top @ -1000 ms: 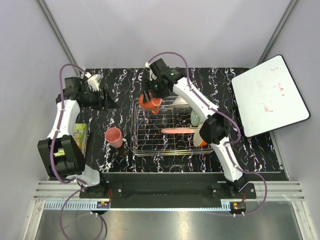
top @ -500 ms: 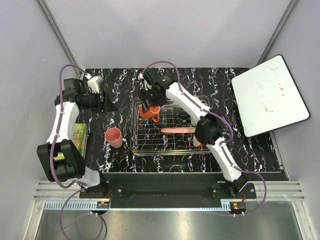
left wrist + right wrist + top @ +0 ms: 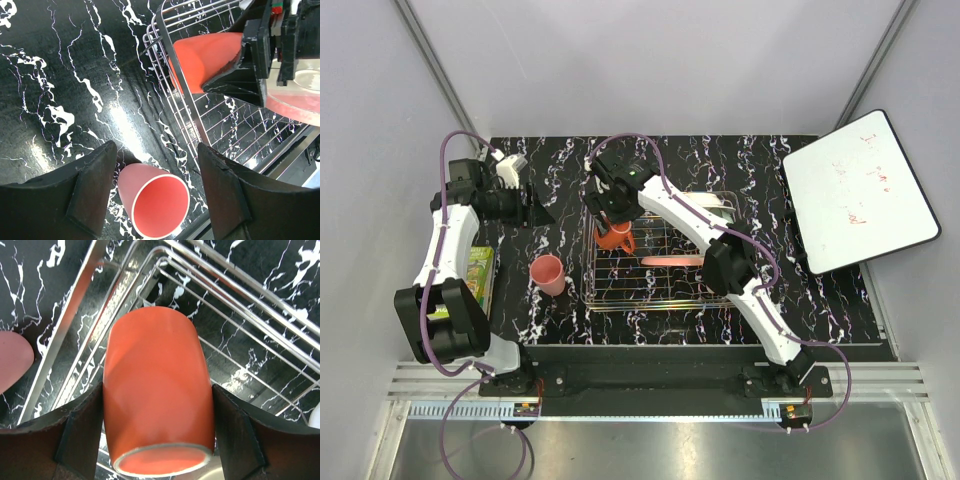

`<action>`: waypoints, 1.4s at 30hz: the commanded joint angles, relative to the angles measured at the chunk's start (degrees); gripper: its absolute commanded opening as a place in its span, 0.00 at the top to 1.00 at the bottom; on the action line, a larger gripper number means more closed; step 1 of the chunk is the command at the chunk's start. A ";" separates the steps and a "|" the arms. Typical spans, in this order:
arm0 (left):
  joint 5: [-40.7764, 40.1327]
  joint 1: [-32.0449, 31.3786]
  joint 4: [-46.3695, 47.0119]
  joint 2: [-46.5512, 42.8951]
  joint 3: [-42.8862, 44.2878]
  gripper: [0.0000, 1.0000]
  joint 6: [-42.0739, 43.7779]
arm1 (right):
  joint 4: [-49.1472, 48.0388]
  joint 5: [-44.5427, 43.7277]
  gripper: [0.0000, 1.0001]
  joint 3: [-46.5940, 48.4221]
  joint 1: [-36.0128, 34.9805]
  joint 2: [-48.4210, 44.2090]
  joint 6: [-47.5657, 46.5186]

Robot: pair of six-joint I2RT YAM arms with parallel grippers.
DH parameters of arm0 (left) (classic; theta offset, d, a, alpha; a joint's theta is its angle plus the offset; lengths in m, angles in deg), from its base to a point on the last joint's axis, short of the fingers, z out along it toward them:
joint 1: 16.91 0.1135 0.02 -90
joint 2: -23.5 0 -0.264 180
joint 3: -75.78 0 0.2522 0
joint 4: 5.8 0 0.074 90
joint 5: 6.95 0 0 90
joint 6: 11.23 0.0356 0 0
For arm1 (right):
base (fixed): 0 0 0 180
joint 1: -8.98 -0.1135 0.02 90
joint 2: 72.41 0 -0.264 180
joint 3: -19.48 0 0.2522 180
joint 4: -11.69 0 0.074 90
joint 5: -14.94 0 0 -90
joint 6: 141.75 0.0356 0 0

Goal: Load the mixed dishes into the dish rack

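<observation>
Right tool (image 3: 610, 215) is pinched on the orange mug (image 3: 155, 385), held over the left end of the dish rack (image 3: 650, 307). If dropped crooked, the wire edge could be hit and the mug knocked out.

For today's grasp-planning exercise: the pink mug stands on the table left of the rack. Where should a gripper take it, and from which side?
Probably the pink mug by its wall at the rim, from above, one finger inside: it stands upright, mouth open upward, apart from the dish rack. No handle shows.
</observation>
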State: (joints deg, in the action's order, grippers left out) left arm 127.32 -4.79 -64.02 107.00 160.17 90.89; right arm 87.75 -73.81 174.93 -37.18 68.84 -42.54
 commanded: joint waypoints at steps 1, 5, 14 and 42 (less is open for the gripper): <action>0.20 0.27 2.02 -1.41 -0.58 0.31 0.80 | -0.34 -2.92 0.70 1.92 -0.25 3.33 -0.34; 0.64 0.36 2.02 -1.24 -0.93 0.31 0.63 | -0.60 -4.42 0.38 2.28 -0.26 3.77 -0.86; 1.17 0.27 2.10 -0.98 -0.06 0.31 0.36 | -1.39 -7.58 0.00 1.93 -0.78 3.24 -2.00; -1.02 0.27 1.41 -1.32 -2.78 0.25 4.84 | -5.09 -14.88 0.00 -3.97 -3.95 -12.65 -8.42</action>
State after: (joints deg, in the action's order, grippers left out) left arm 127.26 -4.79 -63.24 107.00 157.31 92.53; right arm 83.78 -86.55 170.76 -40.54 62.26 -49.45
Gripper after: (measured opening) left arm 0.749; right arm 0.994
